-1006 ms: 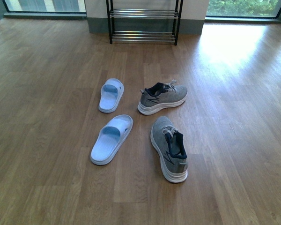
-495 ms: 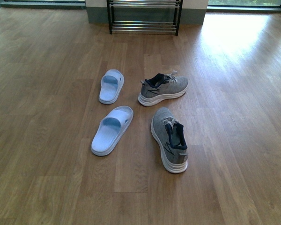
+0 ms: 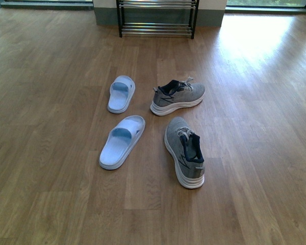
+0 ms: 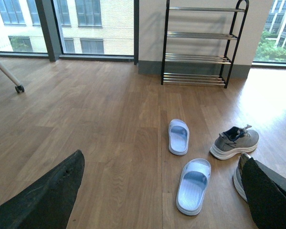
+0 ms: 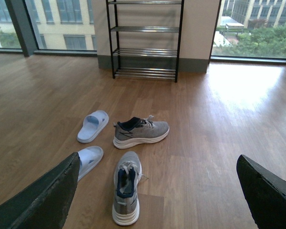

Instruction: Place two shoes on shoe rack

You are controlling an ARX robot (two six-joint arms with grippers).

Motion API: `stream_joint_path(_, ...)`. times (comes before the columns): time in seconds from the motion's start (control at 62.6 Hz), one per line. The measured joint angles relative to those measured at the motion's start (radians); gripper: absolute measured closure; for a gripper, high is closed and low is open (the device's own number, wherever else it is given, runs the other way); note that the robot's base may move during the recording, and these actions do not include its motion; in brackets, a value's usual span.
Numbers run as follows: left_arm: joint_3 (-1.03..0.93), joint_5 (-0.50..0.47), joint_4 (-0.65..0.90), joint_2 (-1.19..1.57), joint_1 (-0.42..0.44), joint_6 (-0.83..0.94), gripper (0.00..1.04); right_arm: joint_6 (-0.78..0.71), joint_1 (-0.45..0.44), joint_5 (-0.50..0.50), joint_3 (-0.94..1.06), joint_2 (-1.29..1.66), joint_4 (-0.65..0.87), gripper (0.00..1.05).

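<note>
front view: near sneaker (image 3: 183, 153), far sneaker (image 3: 179, 97) seem light, soft-knit; pinch heel collars. left gripper (image 4: 162, 160), right gripper (image 5: 157, 158) spread wide.

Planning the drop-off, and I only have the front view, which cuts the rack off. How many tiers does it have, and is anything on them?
Observer: The shoe rack has four tiers of chrome bars, all bare.
Operator: Neither arm shows for me. Are the claws open?
Observer: Yes. The left claw and the right claw are each spread wide with nothing held.
Operator: Anything nearby that I miss?
Observer: A white leg with a small castor stands by the windows, seen from the left wrist.
</note>
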State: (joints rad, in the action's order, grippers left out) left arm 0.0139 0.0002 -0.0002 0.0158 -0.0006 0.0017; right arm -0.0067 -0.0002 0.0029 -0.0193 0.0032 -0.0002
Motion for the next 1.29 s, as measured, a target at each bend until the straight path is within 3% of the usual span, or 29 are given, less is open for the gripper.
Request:
stream_joint_path(1.182, 0.000, -0.002, 0.000, 0.000, 0.000, -0.001, 0.09, 0.000, 0.000, 0.000, 0.000, 0.001, 0.000, 0.09)
stream_joint_path(1.214, 0.014, -0.080, -0.044, 0.021, -0.019, -0.047, 0.09, 0.000, 0.000, 0.000, 0.000, 0.001, 0.000, 0.09)
stream_joint_path(1.246, 0.063, -0.225, -0.161, 0.088, -0.068, -0.156, 0.09, 0.000, 0.000, 0.000, 0.000, 0.001, 0.000, 0.09)
stream_joint_path(1.294, 0.115, -0.335, -0.243, 0.201, -0.084, -0.319, 0.09, 0.000, 0.000, 0.000, 0.000, 0.001, 0.000, 0.09)
